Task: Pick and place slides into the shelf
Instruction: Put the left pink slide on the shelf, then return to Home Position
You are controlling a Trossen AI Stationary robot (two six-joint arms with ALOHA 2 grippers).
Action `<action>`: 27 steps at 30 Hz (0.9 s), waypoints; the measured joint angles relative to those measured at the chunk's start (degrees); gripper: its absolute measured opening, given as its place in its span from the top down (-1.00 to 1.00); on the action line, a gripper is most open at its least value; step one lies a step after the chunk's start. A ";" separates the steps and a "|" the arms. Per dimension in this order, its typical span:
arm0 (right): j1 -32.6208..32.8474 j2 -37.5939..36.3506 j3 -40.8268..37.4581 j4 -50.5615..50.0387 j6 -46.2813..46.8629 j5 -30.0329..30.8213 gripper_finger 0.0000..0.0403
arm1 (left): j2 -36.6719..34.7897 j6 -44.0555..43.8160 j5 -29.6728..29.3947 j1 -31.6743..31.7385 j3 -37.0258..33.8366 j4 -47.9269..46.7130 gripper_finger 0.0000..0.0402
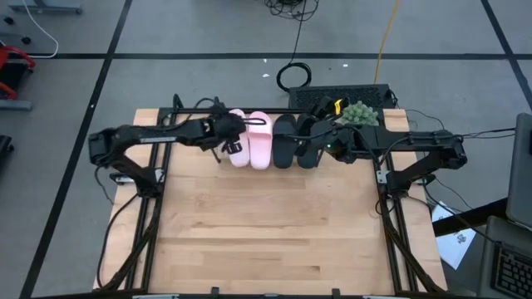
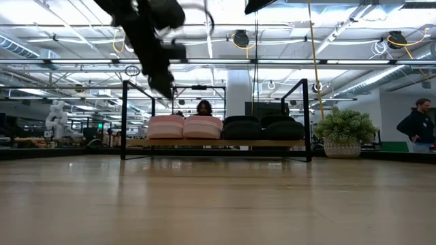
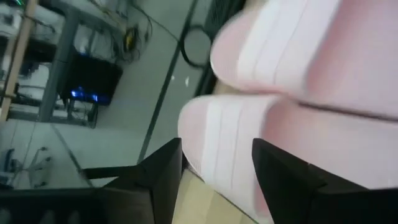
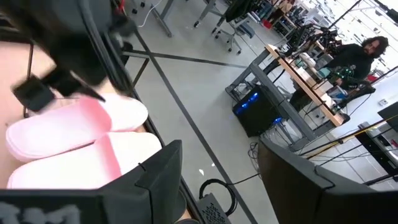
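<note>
All four slides, the pink pair [image 1: 250, 138] and the black pair [image 1: 296, 139], already sat side by side on the shelf [image 2: 215, 143], while the left gripper [image 1: 230, 141] and right gripper [image 1: 326, 143] hovered open and empty, so little seemed left.

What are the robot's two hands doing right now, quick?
Left gripper: open, holding nothing, above the pink slides on the shelf.
Right gripper: open, holding nothing, over the black slides.
</note>
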 joint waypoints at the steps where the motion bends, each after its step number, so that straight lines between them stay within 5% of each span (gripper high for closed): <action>1: 0.00 0.01 -0.02 0.28 -0.38 0.05 0.00 | -1.52 -0.29 -0.13 -0.99 0.12 -0.42 0.01; 8: 0.14 -2.46 -0.05 8.77 -5.10 0.07 0.00 | -12.27 -3.80 -0.27 -7.87 7.00 -3.46 0.07; 18: 2.04 -9.73 -0.05 11.83 -5.85 3.46 0.00 | -22.82 -31.05 8.41 -22.38 29.40 -25.56 0.16; 27: 6.41 -16.38 -0.05 11.33 0.95 3.05 0.00 | -27.91 -52.72 10.30 -35.47 30.38 -36.31 0.27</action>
